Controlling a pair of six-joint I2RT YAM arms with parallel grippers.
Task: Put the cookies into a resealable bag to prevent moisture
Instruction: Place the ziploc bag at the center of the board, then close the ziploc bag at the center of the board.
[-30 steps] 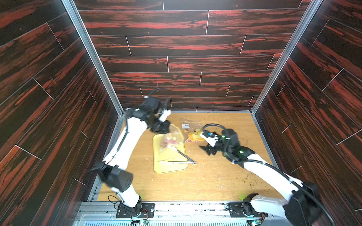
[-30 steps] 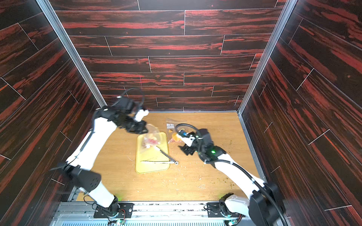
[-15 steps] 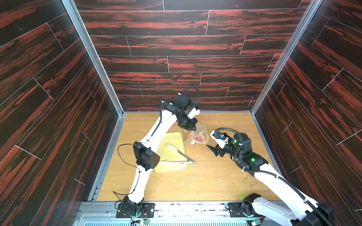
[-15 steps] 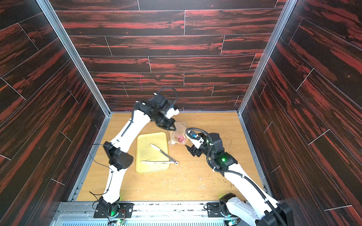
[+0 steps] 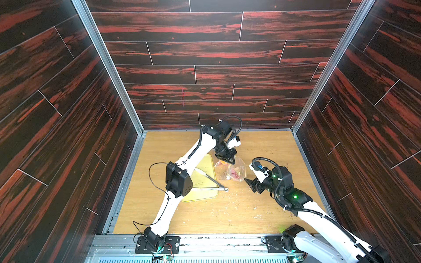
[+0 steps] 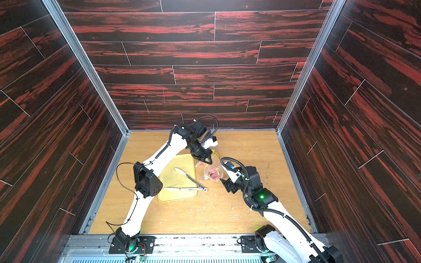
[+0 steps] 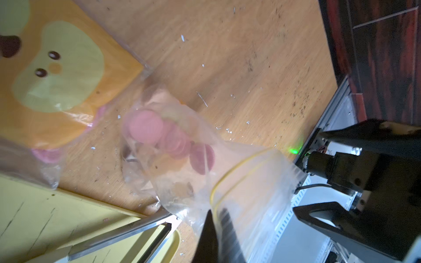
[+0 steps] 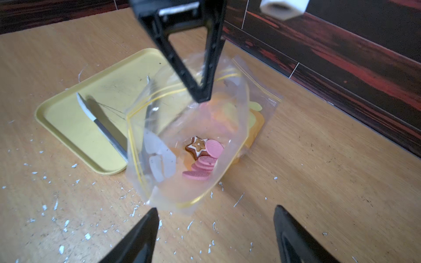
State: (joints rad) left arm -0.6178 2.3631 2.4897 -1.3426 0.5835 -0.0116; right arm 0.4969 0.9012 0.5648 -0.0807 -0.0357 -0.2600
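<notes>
A clear resealable bag [image 8: 159, 127] with a yellow zip line hangs open just right of the yellow tray [image 5: 205, 195]. My left gripper [image 8: 201, 98] is shut on the bag's far rim and holds it up; in the left wrist view the gripper [image 7: 215, 213] pinches the zip edge. Several pink cookies [image 8: 206, 159] lie at the bottom of the bag [image 5: 235, 169] beside a brown star-shaped biscuit [image 8: 197, 145]. My right gripper [image 8: 216, 208] stands open close to the bag's near rim, with only bare table between its fingers. It also shows in a top view as the right gripper [image 5: 250, 185].
Metal tongs [image 5: 211, 180] lie across the tray's right side, hinge end on the table. A second flat bag [image 7: 57, 68] with an orange and green print lies behind the held one. White crumbs [image 8: 54, 205] litter the wooden table. Dark walls enclose three sides.
My left gripper has carried the bag with the cookies from over the tray to the right of it. The right gripper has drawn back a little and stays open.
</notes>
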